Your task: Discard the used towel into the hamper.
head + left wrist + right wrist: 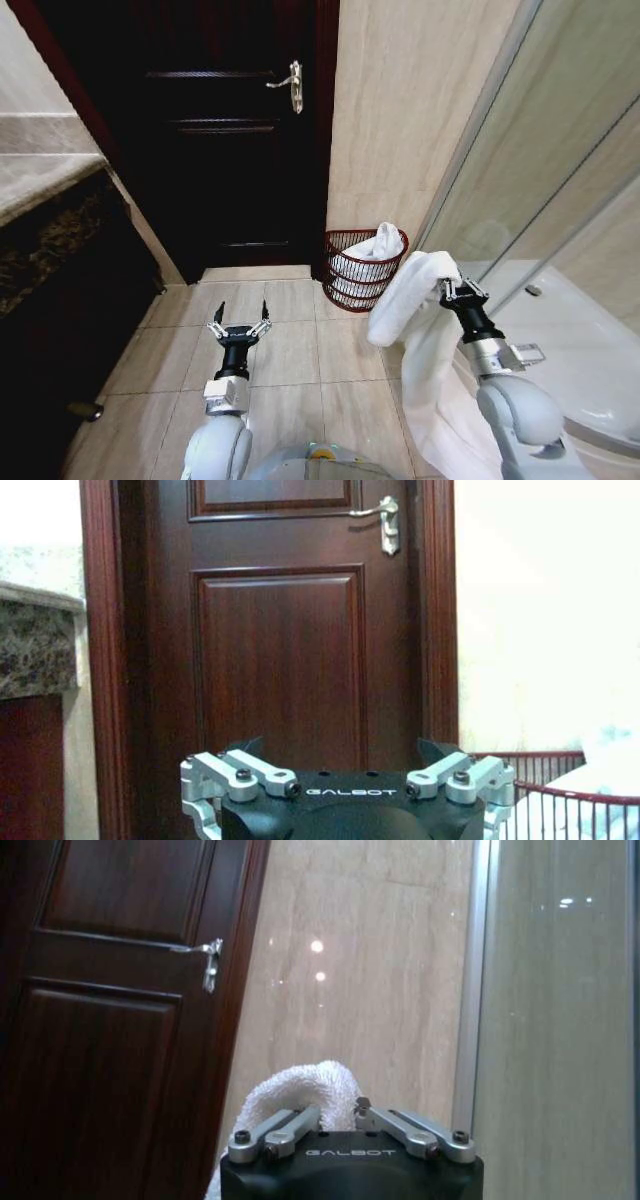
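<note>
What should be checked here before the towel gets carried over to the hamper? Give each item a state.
1. Right gripper shut on the white towel: ok.
2. Towel fully off the floor: cannot tell; its tail hangs low beside the arm.
3. Hamper upright by the wall: ok.
4. Room in the hamper: not ok; white cloth already heaps above the rim.
5. Left gripper open, holding nothing, left of the path: ok.

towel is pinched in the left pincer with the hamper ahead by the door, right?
Not quite: the head view shows the towel pinched in the right pincer, not the left. The left pincer is open and empty. The hamper does stand ahead by the door.
</note>
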Robot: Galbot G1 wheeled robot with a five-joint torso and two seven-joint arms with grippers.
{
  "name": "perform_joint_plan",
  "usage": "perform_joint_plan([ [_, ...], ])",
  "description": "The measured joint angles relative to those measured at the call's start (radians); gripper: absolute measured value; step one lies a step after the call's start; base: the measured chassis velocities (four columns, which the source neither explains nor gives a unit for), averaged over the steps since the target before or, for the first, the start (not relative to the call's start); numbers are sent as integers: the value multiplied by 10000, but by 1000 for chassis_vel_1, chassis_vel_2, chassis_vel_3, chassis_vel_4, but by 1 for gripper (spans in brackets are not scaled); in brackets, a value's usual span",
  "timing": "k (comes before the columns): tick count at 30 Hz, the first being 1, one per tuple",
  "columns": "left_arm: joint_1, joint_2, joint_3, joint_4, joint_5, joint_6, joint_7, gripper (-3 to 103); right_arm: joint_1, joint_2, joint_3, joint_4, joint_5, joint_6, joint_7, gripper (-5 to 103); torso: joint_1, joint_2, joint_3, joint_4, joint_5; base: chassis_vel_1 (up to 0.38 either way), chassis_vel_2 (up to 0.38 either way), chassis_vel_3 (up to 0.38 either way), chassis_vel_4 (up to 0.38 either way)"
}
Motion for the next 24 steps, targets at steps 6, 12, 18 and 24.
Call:
perform_joint_plan([
  [6, 11, -56, 165, -18, 120, -38, 21, 100, 296, 96, 102, 252, 122, -464, 32, 6, 74, 277, 204, 0, 0, 0, 0, 0, 0],
  [12, 95, -58, 141, -204, 148, -92, 22, 100, 519, 103, 114, 511, 267, -857, 52, 6, 175, 542, 367, 0, 0, 0, 0, 0, 0],
  [18, 178, -80, 126, -219, 292, -107, -34, 100, 838, 157, 246, 712, 558, -1250, 48, 6, 244, 744, 499, 0, 0, 0, 0, 0, 0],
  [24, 236, -73, 186, -258, 452, -121, -43, 100, 1102, 69, 414, 936, 1005, -1685, 128, 6, 348, 1031, 681, 0, 0, 0, 0, 0, 0],
])
